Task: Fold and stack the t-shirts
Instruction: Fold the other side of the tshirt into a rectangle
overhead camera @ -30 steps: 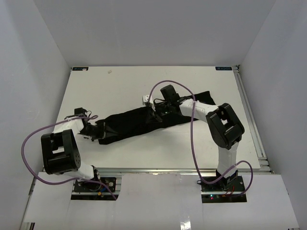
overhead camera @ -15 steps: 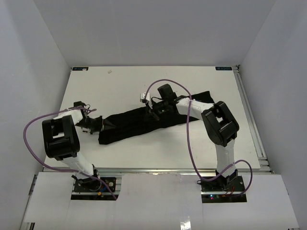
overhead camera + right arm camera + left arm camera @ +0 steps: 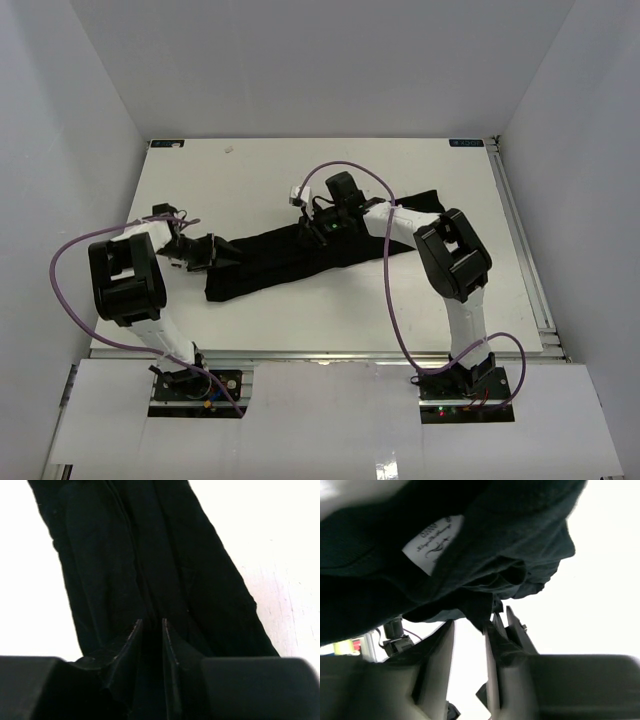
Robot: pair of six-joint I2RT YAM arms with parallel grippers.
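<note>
Finds the black t-shirt [image 3: 290, 262] bunched in a long band across mid-surface [image 3: 250, 180], left to right. Shows left fingers [image 3: 437, 660] slightly spread at its left end, right fingers [image 3: 125, 647] narrowly parted over cloth, grip unclear. Suggests folding barely begun, stacking untouched.

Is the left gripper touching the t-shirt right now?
Touching. Left wrist view: a t-shirt fold hangs onto one fingertip of the left gripper; jaws parted, white table between.
</note>
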